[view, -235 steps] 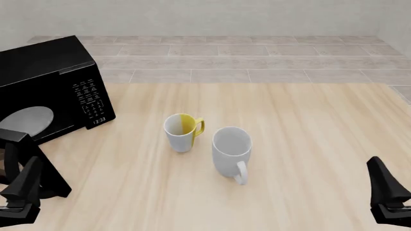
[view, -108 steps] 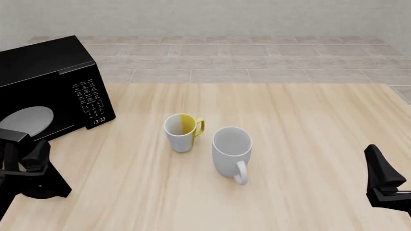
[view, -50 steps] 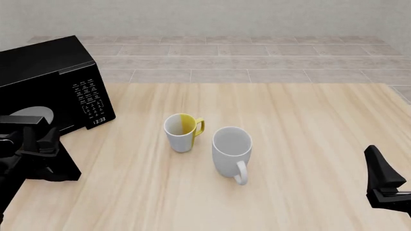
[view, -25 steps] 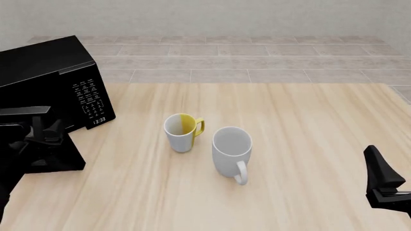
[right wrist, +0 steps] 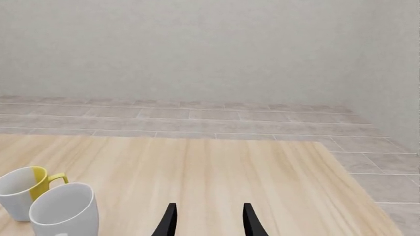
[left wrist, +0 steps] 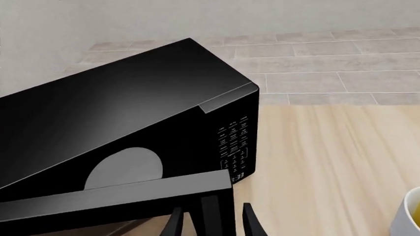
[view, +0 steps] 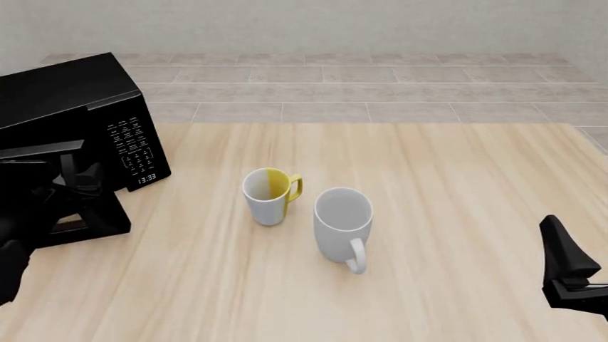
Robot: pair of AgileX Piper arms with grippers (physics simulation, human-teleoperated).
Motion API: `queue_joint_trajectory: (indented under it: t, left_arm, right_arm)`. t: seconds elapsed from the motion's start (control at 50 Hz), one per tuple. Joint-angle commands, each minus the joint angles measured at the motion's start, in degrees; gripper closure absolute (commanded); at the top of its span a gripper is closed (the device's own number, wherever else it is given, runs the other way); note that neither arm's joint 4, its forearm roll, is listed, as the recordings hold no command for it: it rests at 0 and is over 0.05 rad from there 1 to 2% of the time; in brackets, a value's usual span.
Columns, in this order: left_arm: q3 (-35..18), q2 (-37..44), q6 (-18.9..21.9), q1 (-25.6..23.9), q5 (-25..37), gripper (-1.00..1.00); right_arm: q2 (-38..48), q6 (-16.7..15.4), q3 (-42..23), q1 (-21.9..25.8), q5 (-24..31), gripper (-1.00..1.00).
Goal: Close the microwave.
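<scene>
Microwave [view: 67,117] heavy, stiff; door [left wrist: 125,199] ajar, push free edge. Left gripper [left wrist: 211,227] fingers straddle door edge, grip unclear; right gripper [right wrist: 207,220] apart, idle.

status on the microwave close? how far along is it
Partly done. The microwave door is not shut: in the left wrist view its edge stands out from the front, with the pale round plate inside visible behind it. In hand: the left gripper, fingers apart, sits against that door edge. Left: swing the door flush with the keypad panel. The right gripper hangs open, away from the microwave.
</scene>
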Motion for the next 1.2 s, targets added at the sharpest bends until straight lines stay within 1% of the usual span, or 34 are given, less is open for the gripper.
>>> queue_joint_trajectory:
  t: [0.02,0.18,0.2,0.34,0.48,0.68,0.84,1.2]
  left_arm:
    - [-8.75,3.22,3.09,0.88,-1.32,-1.00]
    - [-11.26,5.13,3.13,2.60,-1.14,-1.00]
    - [-12.21,6.23,3.45,2.84,-1.10,-1.00]
    - [-14.66,7.71,3.74,2.93,-0.11,-1.00]
    - [-17.51,9.80,5.18,3.45,0.63,-1.00]
    - [-19.53,10.84,5.44,4.15,1.37,-1.00]
    - [-22.65,12.85,5.49,4.58,2.88,-1.00]
    - [-27.77,17.80,6.18,6.29,4.28,-1.00]
  right_arm:
    - [0.25,-0.06,0.10,-0.13,-0.21,-1.00]
    - [1.00,-0.14,0.10,-0.28,-0.83,-1.00]
    - [0.86,-0.22,0.12,-0.16,-0.69,-1.00]
    - [1.10,-0.28,0.14,-0.35,-0.93,-1.00]
    - [1.73,-0.47,0.16,-0.54,-1.46,-1.00]
    - [2.79,-0.16,0.20,-0.65,-2.33,-1.00]
    - [3.28,-0.05,0.18,-0.57,-2.84,-1.00]
    - [2.00,-0.14,0.12,-0.84,-1.70,-1.00]
